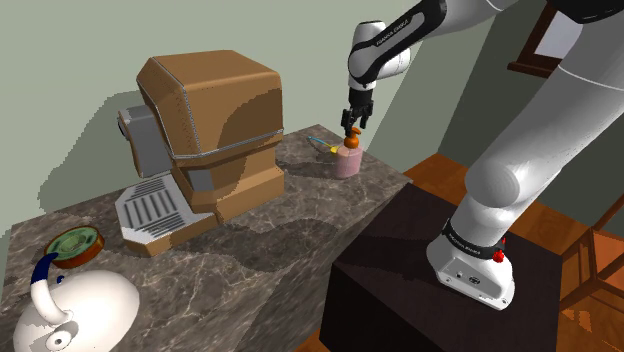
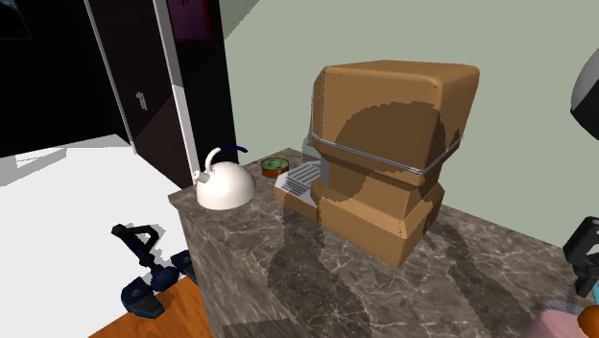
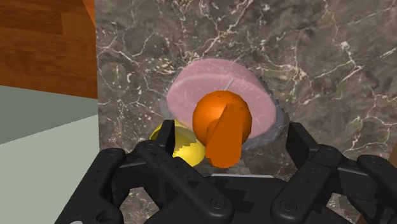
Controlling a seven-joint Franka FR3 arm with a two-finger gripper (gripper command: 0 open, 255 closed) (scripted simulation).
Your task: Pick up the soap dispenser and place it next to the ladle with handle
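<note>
A dark marble counter (image 1: 260, 250) is bearing a boxy brown coffee machine (image 1: 215, 120). At its corner the black gripper (image 3: 233, 130) is hanging wide open, empty, fingers (image 3: 167, 137) flanking without touching the orange pump (image 3: 219, 124) of an upright pink soap dispenser (image 3: 219, 83) beside a yellow ladle (image 3: 183, 146).

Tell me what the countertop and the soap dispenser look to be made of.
Countertop: smooth stone, likely marble, going by its dark grey-brown mottling with pale veins. Soap dispenser: flat pink body and orange pump, smooth and uniform with no grain or shine; possibly plastic, but the look leaves it open.
</note>
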